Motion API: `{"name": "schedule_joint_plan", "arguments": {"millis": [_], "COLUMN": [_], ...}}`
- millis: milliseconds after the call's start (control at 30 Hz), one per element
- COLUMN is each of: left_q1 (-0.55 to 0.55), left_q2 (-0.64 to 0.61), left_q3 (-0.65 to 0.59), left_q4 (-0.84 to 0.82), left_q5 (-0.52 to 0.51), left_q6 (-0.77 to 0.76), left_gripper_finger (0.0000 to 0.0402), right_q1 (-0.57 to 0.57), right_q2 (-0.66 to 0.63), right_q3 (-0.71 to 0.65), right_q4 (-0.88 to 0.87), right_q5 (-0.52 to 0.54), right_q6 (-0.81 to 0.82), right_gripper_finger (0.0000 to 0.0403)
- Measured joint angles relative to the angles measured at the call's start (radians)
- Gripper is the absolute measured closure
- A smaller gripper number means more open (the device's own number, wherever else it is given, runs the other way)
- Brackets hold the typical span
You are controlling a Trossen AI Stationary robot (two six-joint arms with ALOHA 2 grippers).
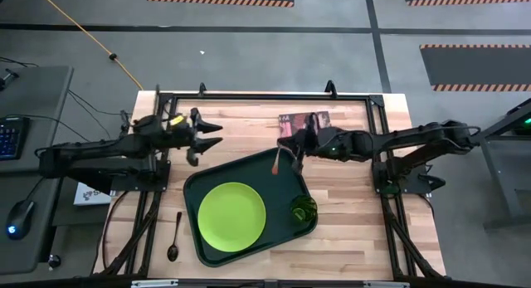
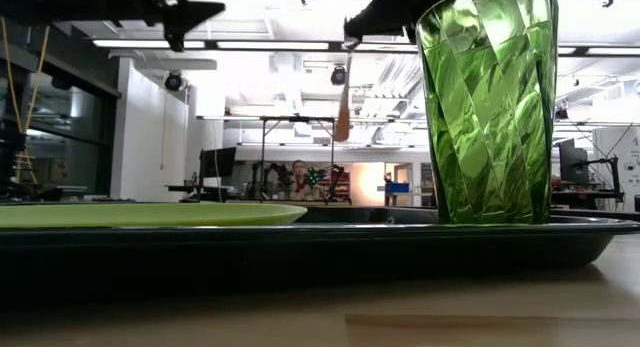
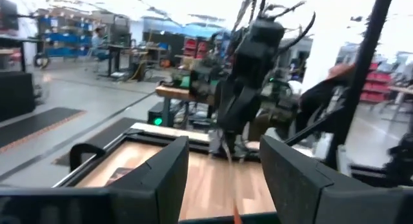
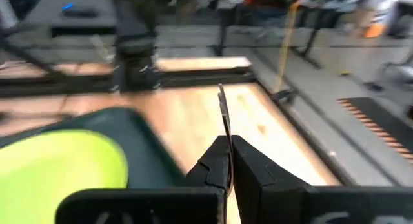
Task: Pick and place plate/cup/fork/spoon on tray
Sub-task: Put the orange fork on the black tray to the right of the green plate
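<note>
The dark-green tray [image 1: 192, 188] lies on the table's middle. On it rest the lime-green plate [image 1: 231, 215] and, at its right corner, the green cup [image 1: 303, 209], which stands upright [image 2: 490, 107]. The spoon [image 1: 174, 236] lies on the wood left of the tray. My right gripper [image 1: 295, 153] is above the tray's far edge, shut on the fork [image 1: 276, 161], whose orange handle [image 2: 342, 122] hangs below it. My left gripper [image 1: 211, 132] is open and empty above the table's far left part, and its fingers stand apart in the left wrist view [image 3: 222, 179]. My right gripper pinches the fork's silver metal end [image 4: 224, 130] between its two shut fingers. The fork sticks out past the fingertips and slants down, its orange handle [image 1: 276, 161] lowest. It hangs clear above the tray.
A small reddish book [image 1: 304, 119] lies at the far edge behind my right gripper. A black frame runs along the table's far edge [image 1: 265, 95]. Bare wood lies to the right of the tray [image 1: 357, 213].
</note>
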Motion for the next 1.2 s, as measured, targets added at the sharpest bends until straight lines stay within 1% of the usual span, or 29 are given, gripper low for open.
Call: {"name": "schedule_joint_plan", "arguments": {"millis": [100, 200, 300, 367, 433, 567, 633, 733, 867, 1000, 1200], "left_q1": [-0.009, -0.020, -0.027, -0.027, -0.027, -0.027, -0.027, -0.027, -0.027, -0.027, -0.027], "left_q2": [-0.060, -0.087, -0.086, -0.082, -0.078, -0.077, -0.077, -0.077, -0.077, -0.077, -0.077], "left_q3": [0.000, -0.001, -0.001, -0.001, -0.001, -0.001, -0.001, -0.001, -0.001, -0.001, -0.001], "left_q4": [-0.039, -0.054, -0.053, -0.052, -0.055, -0.053, -0.054, -0.058, -0.065, -0.065, -0.071], "left_q5": [0.001, 0.001, 0.000, -0.002, -0.002, -0.003, -0.003, -0.003, -0.003, -0.003, -0.003], "left_q6": [-0.013, -0.013, -0.013, -0.013, -0.013, -0.013, -0.015, -0.017, -0.031, -0.034, -0.042], "left_gripper_finger": [0.0226, 0.0227, 0.0227, 0.0227, 0.0227, 0.0228, 0.0229, 0.0229, 0.0229, 0.0229, 0.0229], "right_q1": [0.000, -0.001, -0.008, -0.013, -0.023, -0.047, -0.052, -0.052, -0.035, -0.023, -0.013], "right_q2": [0.039, 0.097, 0.174, 0.225, 0.279, 0.350, 0.372, 0.392, 0.420, 0.455, 0.507], "right_q3": [0.032, 0.084, 0.163, 0.213, 0.248, 0.284, 0.287, 0.287, 0.287, 0.287, 0.287], "right_q4": [0.004, -0.022, -0.104, -0.168, -0.194, -0.201, -0.206, -0.227, -0.214, -0.207, -0.207], "right_q5": [-0.057, -0.140, -0.210, -0.236, -0.279, -0.454, -0.510, -0.515, -0.487, -0.485, -0.479], "right_q6": [0.019, 0.040, 0.069, 0.071, 0.089, 0.152, 0.184, 0.227, 0.280, 0.331, 0.379], "right_gripper_finger": [0.0402, 0.0402, 0.0402, 0.0403, 0.0403, 0.0403, 0.0403, 0.0403, 0.0403, 0.0403, 0.0403]}}
